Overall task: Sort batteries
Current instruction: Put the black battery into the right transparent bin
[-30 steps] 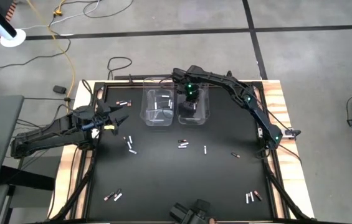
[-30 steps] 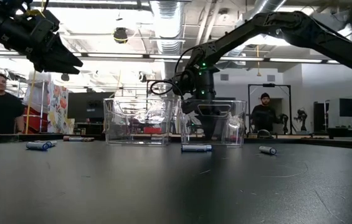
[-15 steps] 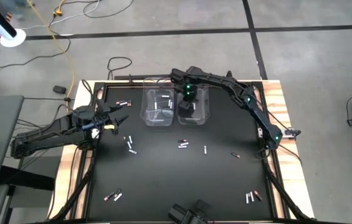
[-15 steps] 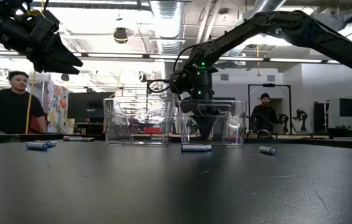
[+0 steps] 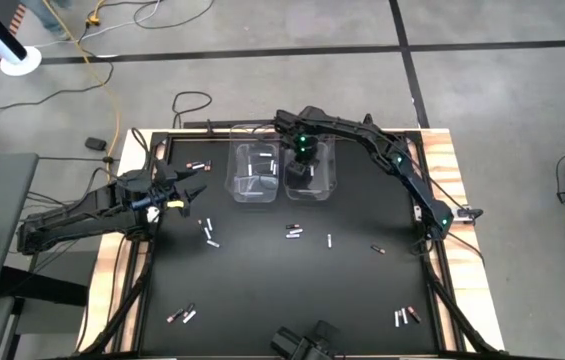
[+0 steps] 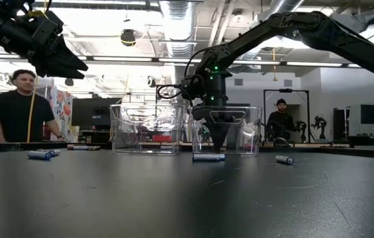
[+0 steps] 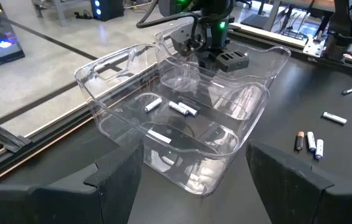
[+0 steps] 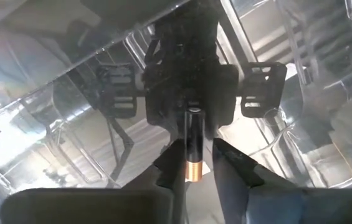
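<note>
Two clear plastic bins stand side by side near the table's far edge. My right gripper (image 5: 300,178) (image 6: 217,139) reaches down inside the right bin (image 5: 330,160) and is opening around a dark battery with a copper end (image 8: 192,140). The left bin (image 5: 253,172) holds a few white batteries (image 7: 182,107) on its floor. My left gripper (image 5: 190,190) (image 7: 194,165) hovers open above the table's left side, well short of the left bin. Loose batteries lie flat on the black table, among them a group of three at the middle (image 5: 294,232). My right gripper is letting go of the battery between its two fingers (image 8: 174,163) at the copper end (image 8: 192,169). It comes from above, pointing down into the right bin. The battery lies along the fingers, and its dark end sticks out past them toward the bin floor.
More batteries are scattered about: left of centre (image 5: 209,232), right of centre (image 5: 377,249), near the near-left corner (image 5: 180,315), near the near-right corner (image 5: 405,316) and beside the left bin (image 5: 197,164). People stand in the room beyond the table (image 6: 18,106).
My right gripper has stayed at the same depth in the right bin, now opening around the battery. A person behind the table has walked in from the left.
</note>
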Controlling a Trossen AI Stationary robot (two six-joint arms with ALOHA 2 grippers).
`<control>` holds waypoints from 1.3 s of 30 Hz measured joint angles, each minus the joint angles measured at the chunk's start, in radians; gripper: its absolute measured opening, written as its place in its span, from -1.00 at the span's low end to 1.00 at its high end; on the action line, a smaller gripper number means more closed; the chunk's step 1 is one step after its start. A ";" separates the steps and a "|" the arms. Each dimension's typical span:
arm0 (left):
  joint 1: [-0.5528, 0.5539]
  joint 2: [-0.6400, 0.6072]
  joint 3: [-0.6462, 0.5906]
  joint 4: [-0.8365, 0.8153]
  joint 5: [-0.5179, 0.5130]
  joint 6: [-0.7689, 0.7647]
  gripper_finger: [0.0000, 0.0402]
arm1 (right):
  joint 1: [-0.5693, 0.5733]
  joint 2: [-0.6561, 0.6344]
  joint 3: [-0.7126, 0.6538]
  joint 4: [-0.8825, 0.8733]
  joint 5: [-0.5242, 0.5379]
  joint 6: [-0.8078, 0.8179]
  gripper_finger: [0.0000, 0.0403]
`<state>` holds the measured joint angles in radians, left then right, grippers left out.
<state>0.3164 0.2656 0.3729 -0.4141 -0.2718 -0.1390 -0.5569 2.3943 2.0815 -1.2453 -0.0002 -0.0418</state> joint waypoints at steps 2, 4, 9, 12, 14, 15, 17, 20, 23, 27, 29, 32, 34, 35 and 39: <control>0.000 0.000 0.000 0.000 0.000 0.000 0.39 | 0.000 0.000 0.000 0.000 0.000 0.000 -0.44; 0.000 0.000 0.000 0.000 0.000 0.000 0.39 | 0.000 0.000 0.000 -0.004 0.000 -0.006 -0.35; 0.000 0.000 0.000 0.000 0.000 0.000 0.39 | 0.000 0.000 0.000 -0.026 0.000 -0.008 -0.14; 0.000 0.000 0.000 0.000 0.000 0.000 0.39 | 0.000 0.000 0.000 -0.050 0.000 -0.007 -0.07; 0.000 0.000 0.000 0.000 0.000 0.000 0.39 | 0.000 -0.001 0.000 -0.058 0.000 0.009 -0.04; 0.000 0.000 0.000 0.000 0.000 0.000 0.39 | 0.000 -0.002 0.000 -0.064 0.000 0.014 -0.03; 0.000 0.000 0.000 0.000 0.000 0.000 0.39 | 0.000 -0.004 0.000 -0.075 0.000 0.015 -0.03; 0.000 0.000 0.000 0.000 0.000 0.000 0.39 | 0.000 -0.013 0.000 -0.093 0.000 0.016 -0.03; 0.000 0.000 0.000 -0.009 0.000 0.000 0.39 | 0.003 -0.036 0.000 -0.098 0.000 0.016 -0.04; 0.000 0.000 0.000 -0.043 0.000 0.000 0.39 | 0.007 -0.094 0.000 -0.105 0.000 0.016 -0.05; 0.000 0.000 0.000 -0.050 0.000 0.000 0.39 | 0.007 -0.135 0.000 -0.112 0.000 0.017 -0.07; 0.000 0.000 0.000 -0.048 0.000 0.000 0.39 | 0.007 -0.207 0.000 -0.118 0.000 0.028 -0.08; 0.000 0.000 0.000 -0.048 0.000 0.000 0.39 | 0.006 -0.254 0.001 -0.122 0.000 0.049 -0.09; 0.000 0.000 0.000 -0.048 0.000 0.000 0.39 | 0.006 -0.278 0.002 -0.128 0.000 0.058 -0.10; 0.000 0.000 0.000 -0.048 0.000 0.001 0.39 | 0.012 -0.379 -0.045 -0.130 0.000 0.095 -0.11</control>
<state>0.3164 0.2657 0.3728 -0.4620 -0.2714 -0.1384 -0.5449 2.0157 2.0369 -1.3748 -0.0001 0.0533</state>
